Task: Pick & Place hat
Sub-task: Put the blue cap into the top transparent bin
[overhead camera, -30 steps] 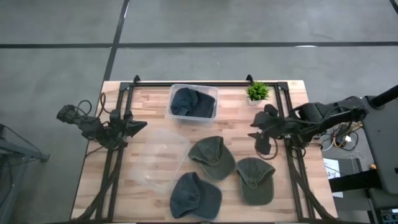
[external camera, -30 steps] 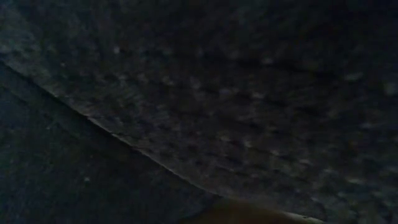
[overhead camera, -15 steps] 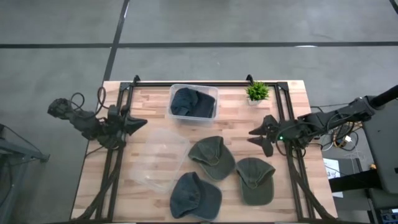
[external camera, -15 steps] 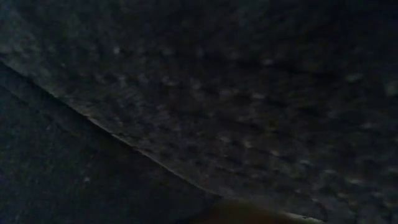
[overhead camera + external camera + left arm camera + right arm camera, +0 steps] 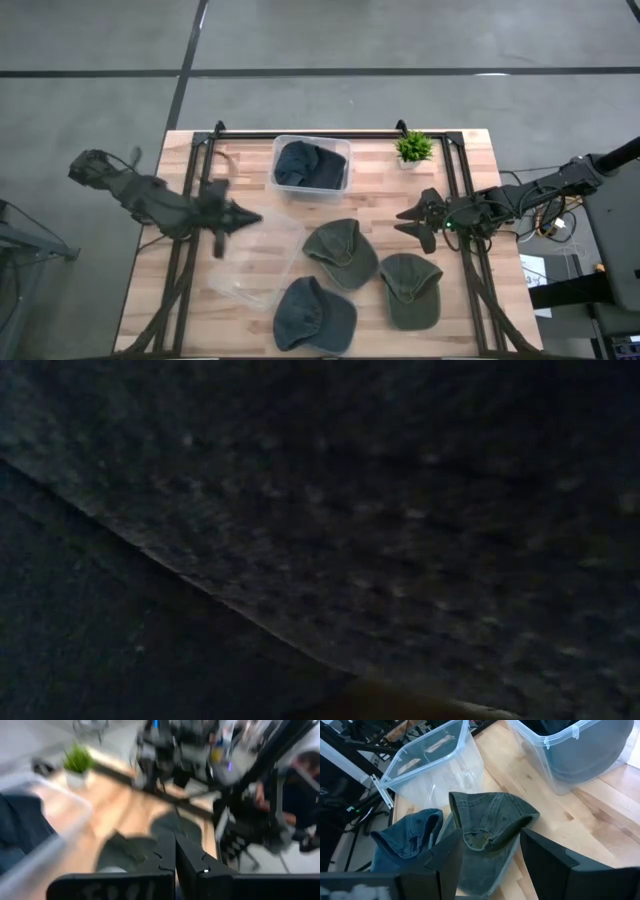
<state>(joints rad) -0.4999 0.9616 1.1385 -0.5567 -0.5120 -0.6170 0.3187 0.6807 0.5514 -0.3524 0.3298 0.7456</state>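
Three loose hats sit in the lower middle of the high view on the wooden counter (image 5: 470, 160); a fourth, blue, already lies in the filled bin (image 5: 312, 163) at upper centre. Largest first: counter, then empty clear bin (image 5: 255, 258) at lower left of centre, then filled bin, then green hat (image 5: 340, 252), second green hat (image 5: 410, 288), blue hat (image 5: 313, 315), small plant (image 5: 413, 148) at upper right.

Right tool (image 5: 418, 220): right of centre, just beside the green hat, fingers part open, holding nothing. Right wrist view shows the green hat (image 5: 487, 832) lying between the part-open fingers, not touched.

Left tool (image 5: 228, 215): left of centre, at the empty bin's edge. Left wrist view shows fingers closed together, nothing between them.

Judgement, step in hand: reach for the green hat. Best to descend onto the crown or strap area, pinch one fold of cloth, and lift clear before carrying.

Low view: blocked by dark fabric.
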